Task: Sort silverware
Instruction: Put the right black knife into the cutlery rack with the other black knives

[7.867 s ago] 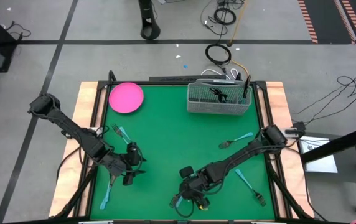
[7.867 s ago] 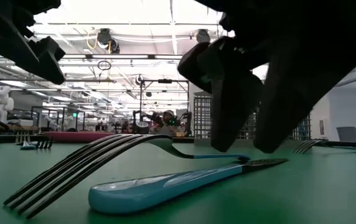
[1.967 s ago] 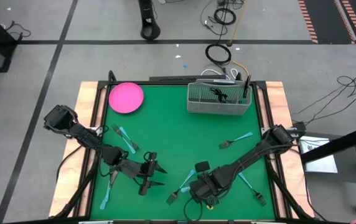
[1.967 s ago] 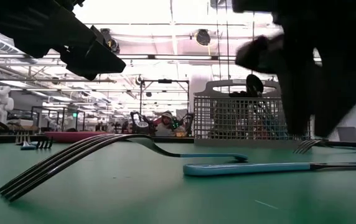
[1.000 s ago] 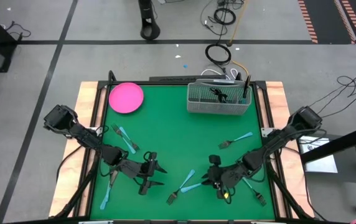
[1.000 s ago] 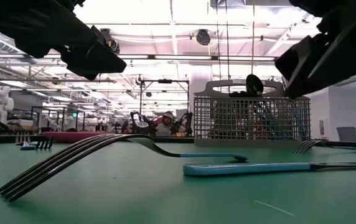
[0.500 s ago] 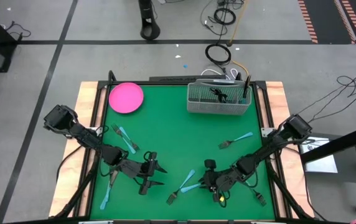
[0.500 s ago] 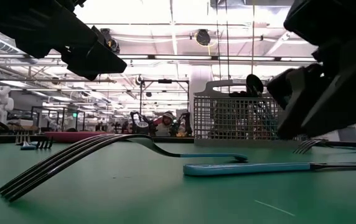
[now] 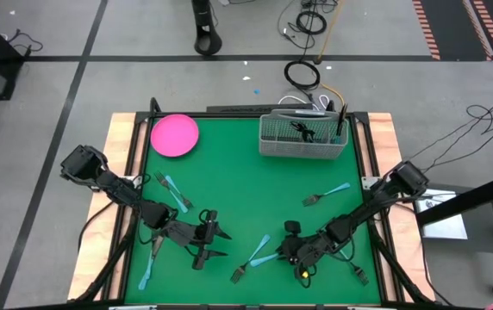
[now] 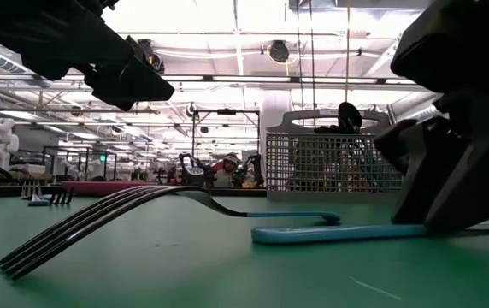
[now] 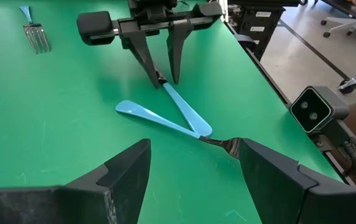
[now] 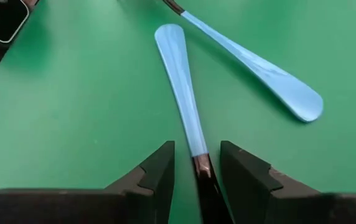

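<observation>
Right gripper [image 9: 291,252]: low over the green mat [image 9: 238,181], its two dark fingers [image 12: 159,171] straddling the neck of a knife [image 12: 184,93]; a gap showed on each side, so the jaws were narrowly open and not yet closed on it.
Knife: flat on the mat, running straight out ahead of the right fingers; slim light blue handle with a rounded end, dark metal starting right between the fingertips.
Fork [image 11: 165,121]: just beyond the knife, its blue handle meeting the knife's in a V; the dark grey tines pointed away from the right gripper, toward the mat's front edge.
Left gripper [image 9: 205,241]: held above the mat, facing the right gripper across the crossed pair, jaws spread wide and empty.
Other silverware: more blue-handled pieces scattered flat, one fork [image 9: 171,189] behind the left arm, one fork [image 9: 326,193] behind the right arm.
Basket [image 9: 303,138]: far beyond both grippers at the back edge, holding dark utensils.
Plate [image 9: 175,135]: pink, at the back corner on the left arm's side.
</observation>
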Motion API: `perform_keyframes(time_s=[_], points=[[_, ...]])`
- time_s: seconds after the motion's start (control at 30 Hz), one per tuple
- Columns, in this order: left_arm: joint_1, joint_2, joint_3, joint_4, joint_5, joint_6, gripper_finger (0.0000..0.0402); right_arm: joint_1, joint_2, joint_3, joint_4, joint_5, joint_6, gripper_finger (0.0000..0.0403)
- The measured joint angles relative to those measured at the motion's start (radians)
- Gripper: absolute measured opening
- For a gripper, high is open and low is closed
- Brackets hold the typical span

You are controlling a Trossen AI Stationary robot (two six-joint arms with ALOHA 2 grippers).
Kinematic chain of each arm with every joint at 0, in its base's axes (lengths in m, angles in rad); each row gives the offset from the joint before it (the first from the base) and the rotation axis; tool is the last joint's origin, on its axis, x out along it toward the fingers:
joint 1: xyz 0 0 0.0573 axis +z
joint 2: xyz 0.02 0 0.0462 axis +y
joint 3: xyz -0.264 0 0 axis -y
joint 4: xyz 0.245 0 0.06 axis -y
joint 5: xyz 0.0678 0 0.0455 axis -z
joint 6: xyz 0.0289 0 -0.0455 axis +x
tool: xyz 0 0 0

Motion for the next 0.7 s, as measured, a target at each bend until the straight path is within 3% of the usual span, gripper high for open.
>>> perform_keyframes(time_s=[0.23,0.53,0.7], points=[[0.000,0.000,0.000,-0.011,0.000,0.000,0.0246,0.000,0.017,0.002,0.008,-0.006,-0.004,0.0111],[0.000,0.000,0.000,-0.010,0.000,0.000,0.0246,0.000,0.017,0.002,-0.012,-0.008,-0.035,0.0015],[0.000,0.000,0.000,-0.009,0.000,0.000,0.0246,-0.001,0.010,0.002,-0.011,-0.014,-0.034,0.0013]])
